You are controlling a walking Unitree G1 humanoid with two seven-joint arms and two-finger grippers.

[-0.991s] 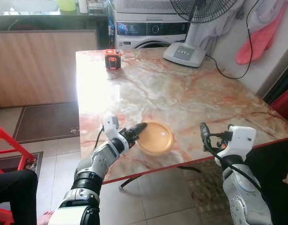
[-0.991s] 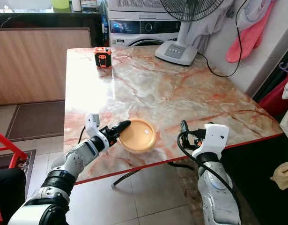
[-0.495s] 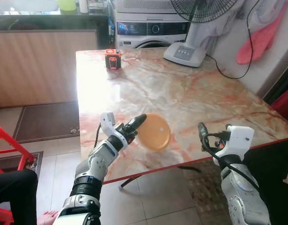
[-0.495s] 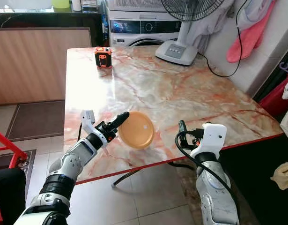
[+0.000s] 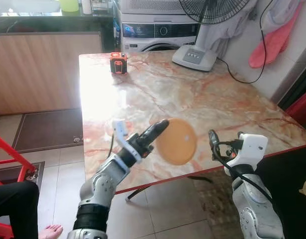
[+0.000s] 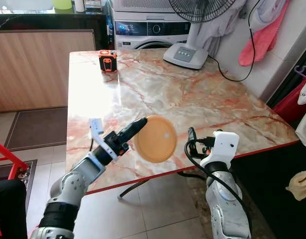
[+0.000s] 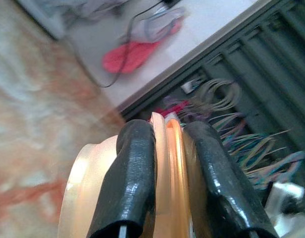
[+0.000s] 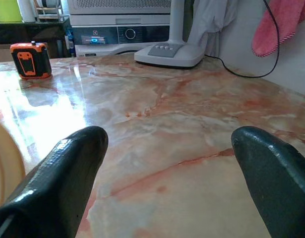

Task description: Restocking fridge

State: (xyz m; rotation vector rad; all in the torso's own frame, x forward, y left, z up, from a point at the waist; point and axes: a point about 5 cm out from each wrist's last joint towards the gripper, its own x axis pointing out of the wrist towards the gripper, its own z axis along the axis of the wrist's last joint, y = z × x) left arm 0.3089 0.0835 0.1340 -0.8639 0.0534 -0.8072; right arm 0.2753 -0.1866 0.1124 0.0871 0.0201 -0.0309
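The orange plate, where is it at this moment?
The orange plate is tilted above the near edge of the marble table, clamped by the left gripper, left of the open right gripper.

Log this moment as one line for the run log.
left pincer: shut on plate, lifted off table, tilted on edge | right pincer: open, idle at table edge

plates: 1 | grippers: 2 (left, right) | orange boxes: 1 | fans: 1 | tables: 1
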